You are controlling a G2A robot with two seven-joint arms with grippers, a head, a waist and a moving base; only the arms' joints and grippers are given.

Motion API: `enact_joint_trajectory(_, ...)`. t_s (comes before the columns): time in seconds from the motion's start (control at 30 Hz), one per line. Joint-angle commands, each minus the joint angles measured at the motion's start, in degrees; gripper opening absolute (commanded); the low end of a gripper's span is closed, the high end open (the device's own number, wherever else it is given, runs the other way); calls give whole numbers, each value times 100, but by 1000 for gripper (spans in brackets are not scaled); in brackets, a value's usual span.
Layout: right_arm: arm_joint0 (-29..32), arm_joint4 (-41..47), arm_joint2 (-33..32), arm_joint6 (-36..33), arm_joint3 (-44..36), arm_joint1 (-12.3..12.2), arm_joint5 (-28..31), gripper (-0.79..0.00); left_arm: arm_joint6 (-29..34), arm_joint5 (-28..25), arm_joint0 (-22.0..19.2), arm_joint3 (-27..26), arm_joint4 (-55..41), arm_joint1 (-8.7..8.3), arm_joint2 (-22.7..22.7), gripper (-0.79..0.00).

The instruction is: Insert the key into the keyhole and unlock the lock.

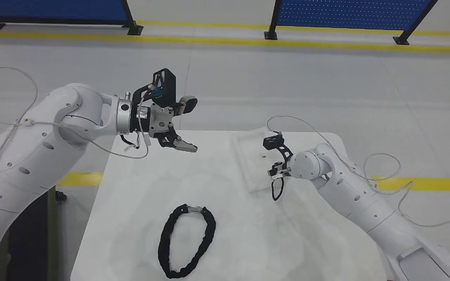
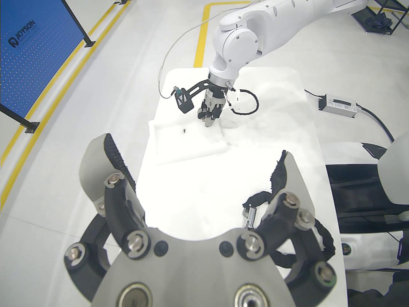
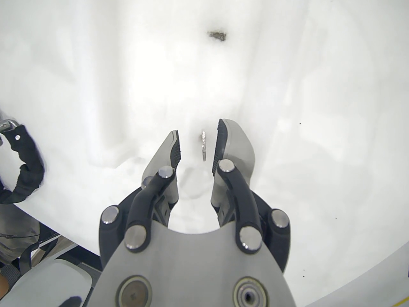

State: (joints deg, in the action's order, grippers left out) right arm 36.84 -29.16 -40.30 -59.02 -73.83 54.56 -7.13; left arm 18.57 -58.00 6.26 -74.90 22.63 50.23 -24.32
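A black fabric-covered chain lock (image 1: 186, 239) with a metal end lies in a loop on the white table's (image 1: 126, 232) front half. It also shows behind a finger of my left gripper (image 2: 196, 158), which hangs open and empty above the table's left rear part (image 1: 184, 145). My right gripper (image 3: 195, 145) is down at the table over the white foam pad (image 1: 256, 158). It is open, with the thin metal key (image 3: 203, 145) standing on edge between its fingers, a small gap on each side. The far view from the left wrist shows the right gripper (image 2: 209, 119) low over the pad.
The white foam pad (image 2: 188, 143) lies at the table's right rear with a small dark speck (image 2: 184, 130) on it. A cabled grey power box (image 2: 338, 106) sits on the floor past the table. Blue partition panels (image 1: 63, 10) stand far behind.
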Motion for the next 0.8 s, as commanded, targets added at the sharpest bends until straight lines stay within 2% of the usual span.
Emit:
enact_joint_trajectory(0.0,1,-64,12,-5,30,22,-51,-619,0,0,0,0,0,0,0,0)
enact_joint_trajectory(0.13,1,-139,35,-28,63,71,-121,-686,0,0,0,0,0,0,0,0)
enact_joint_trajectory(0.23,1,-169,33,-62,71,101,-140,-785,0,0,0,0,0,0,0,0)
enact_joint_trajectory(0.5,63,-457,-97,-221,-167,93,-316,-785,0,0,0,0,0,0,0,0)
enact_joint_trajectory(0.77,350,-1071,-392,-545,-909,-55,-625,-785,0,0,0,0,0,0,0,0)
